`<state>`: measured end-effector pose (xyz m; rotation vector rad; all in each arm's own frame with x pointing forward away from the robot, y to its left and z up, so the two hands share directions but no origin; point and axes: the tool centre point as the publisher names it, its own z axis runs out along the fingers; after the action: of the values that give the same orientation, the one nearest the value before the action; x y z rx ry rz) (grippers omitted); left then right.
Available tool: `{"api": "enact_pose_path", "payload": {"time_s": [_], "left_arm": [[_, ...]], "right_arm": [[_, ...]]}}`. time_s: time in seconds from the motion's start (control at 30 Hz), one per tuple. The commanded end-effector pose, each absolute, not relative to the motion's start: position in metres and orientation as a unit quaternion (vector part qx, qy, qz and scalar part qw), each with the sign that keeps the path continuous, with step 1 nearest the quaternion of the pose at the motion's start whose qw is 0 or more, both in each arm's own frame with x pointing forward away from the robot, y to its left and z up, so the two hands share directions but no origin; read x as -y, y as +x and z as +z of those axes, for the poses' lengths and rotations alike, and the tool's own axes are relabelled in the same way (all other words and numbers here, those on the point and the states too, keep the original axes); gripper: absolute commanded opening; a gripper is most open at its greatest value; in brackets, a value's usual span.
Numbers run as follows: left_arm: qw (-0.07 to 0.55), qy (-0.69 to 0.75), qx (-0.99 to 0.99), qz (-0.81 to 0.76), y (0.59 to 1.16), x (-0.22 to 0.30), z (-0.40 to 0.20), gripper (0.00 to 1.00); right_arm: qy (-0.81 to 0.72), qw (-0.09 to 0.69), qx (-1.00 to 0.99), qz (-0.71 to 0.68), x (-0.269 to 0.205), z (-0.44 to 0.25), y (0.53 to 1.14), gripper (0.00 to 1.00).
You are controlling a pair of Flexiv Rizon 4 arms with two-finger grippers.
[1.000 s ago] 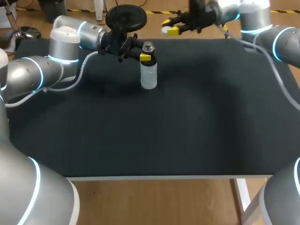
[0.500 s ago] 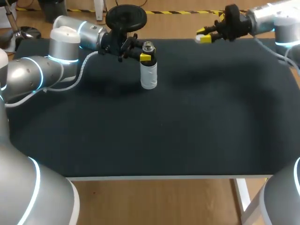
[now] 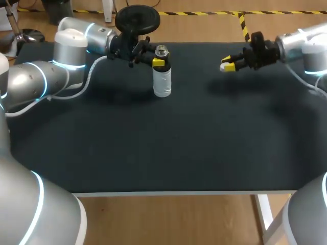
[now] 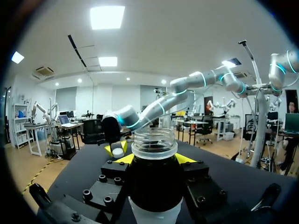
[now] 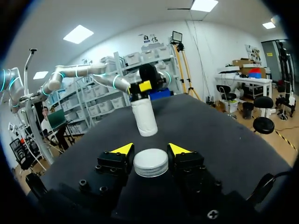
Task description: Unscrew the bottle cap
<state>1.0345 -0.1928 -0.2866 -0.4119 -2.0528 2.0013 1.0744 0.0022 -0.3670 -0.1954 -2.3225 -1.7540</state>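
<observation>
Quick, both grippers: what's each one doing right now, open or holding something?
Left gripper: closed on the bottle, just below its open mouth.
Right gripper: closed on the white cap, held well apart from the bottle.

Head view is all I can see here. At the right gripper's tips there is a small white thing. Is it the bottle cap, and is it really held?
Observer: Yes. The right wrist view shows the round white cap between the fingers of the right gripper, and both fingers touch it from two sides.
Operator: Is the bottle mouth fully bare?
Observer: The left wrist view shows the bottle with an open mouth and bare thread, nothing on top.
Operator: Does the left gripper hold it firmly?
Observer: I cannot judge firmness, but the left gripper has one yellow tip on each side of the neck, both against it.
</observation>
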Motion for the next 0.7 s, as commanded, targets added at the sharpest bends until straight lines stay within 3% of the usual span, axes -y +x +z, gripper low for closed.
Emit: {"api": "enact_pose_path", "payload": {"time_s": [0.03,0.23,0.3,0.33,0.37,0.4,0.5,0.53,0.57,0.6,0.63,0.67,0.7], "left_arm": [[0.126,-0.144,0.702,0.686,1.039,0.193,-0.288,0.0],[0.126,-0.144,0.702,0.686,1.039,0.193,-0.288,0.0],[0.126,-0.144,0.702,0.686,1.039,0.193,-0.288,0.0],[0.126,-0.144,0.702,0.686,1.039,0.193,-0.288,0.0],[0.126,-0.144,0.702,0.686,1.039,0.193,-0.288,0.0],[0.126,-0.144,0.702,0.686,1.039,0.193,-0.288,0.0],[0.126,-0.144,0.702,0.686,1.039,0.193,-0.288,0.0],[0.126,-0.144,0.702,0.686,1.039,0.193,-0.288,0.14],[0.126,-0.144,0.702,0.686,1.039,0.193,-0.288,0.36],[0.126,-0.144,0.702,0.686,1.039,0.193,-0.288,0.47],[0.126,-0.144,0.702,0.686,1.039,0.193,-0.288,0.51],[0.126,-0.144,0.702,0.686,1.039,0.193,-0.288,0.69],[0.126,-0.144,0.702,0.686,1.039,0.193,-0.288,0.96]], "right_arm": [[-0.139,0.025,0.804,-0.578,0.0,-0.378,1.066,0.0],[-0.152,0.019,0.811,-0.565,0.0,-0.392,1.068,0.0],[-0.155,0.02,0.812,-0.562,0.001,-0.393,1.068,0.39],[-0.157,0.019,0.812,-0.562,0.001,-0.393,1.068,0.47],[-0.158,0.018,0.812,-0.562,0.002,-0.393,1.069,0.78],[-0.159,0.016,0.812,-0.562,0.003,-0.393,1.069,1.0],[-0.162,0.01,0.811,-0.562,0.004,-0.388,1.071,1.0],[-0.163,0.008,0.81,-0.563,0.006,-0.386,1.072,1.0],[-0.164,0.005,0.809,-0.564,0.007,-0.384,1.072,1.0],[-0.167,0.003,0.805,-0.569,0.007,-0.382,1.072,1.0],[-0.171,0.0,0.799,-0.576,0.008,-0.38,1.073,1.0],[-0.176,-0.005,0.793,-0.583,0.009,-0.377,1.074,1.0],[-0.182,-0.011,0.789,-0.587,0.011,-0.374,1.074,1.0]]}}
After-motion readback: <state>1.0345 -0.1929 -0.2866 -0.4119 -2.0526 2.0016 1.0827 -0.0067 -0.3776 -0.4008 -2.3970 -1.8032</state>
